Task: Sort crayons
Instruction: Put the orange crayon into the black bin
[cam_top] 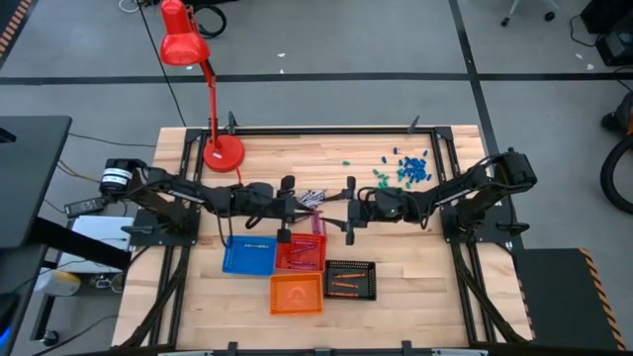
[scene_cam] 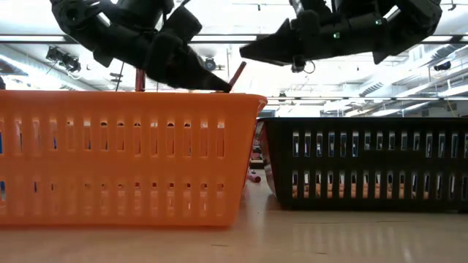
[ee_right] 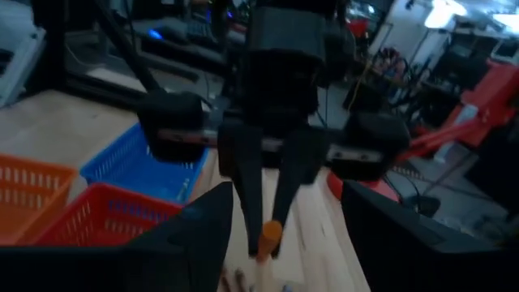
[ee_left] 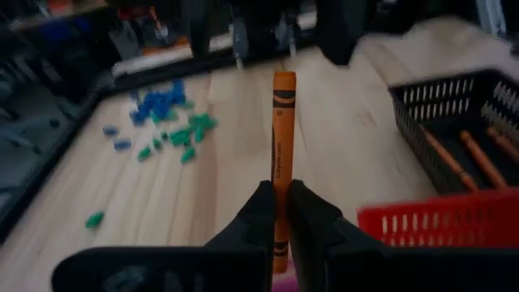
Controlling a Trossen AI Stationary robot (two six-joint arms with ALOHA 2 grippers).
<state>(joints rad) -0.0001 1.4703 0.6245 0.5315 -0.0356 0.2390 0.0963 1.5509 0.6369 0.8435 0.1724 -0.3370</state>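
From the high view I see both arms meeting over the middle of the tabletop (cam_top: 415, 287): my left tool (cam_top: 293, 209) and right tool (cam_top: 348, 210) face each other just behind the red tray (cam_top: 300, 252). The black tray (cam_top: 349, 280) already holds orange crayons, the red tray holds sticks too, and a small pile of crayons (cam_top: 312, 198) lies unsorted between the tools, so I judge the sort partly done.

The low view hides the tabletop behind the orange tray (scene_cam: 124, 157) and black tray, but shows a crayon tip poking up from the left tool (scene_cam: 219, 84).

My left wrist view settles what the others cannot: the left tool (ee_left: 280, 212) is clamped on an upright orange crayon (ee_left: 283, 138), held above the wood, with loose green and blue bits (ee_left: 166, 122) beyond.

My right wrist view shows the right tool's fingers (ee_right: 199, 235) spread wide, empty, facing the left tool pinching that crayon.
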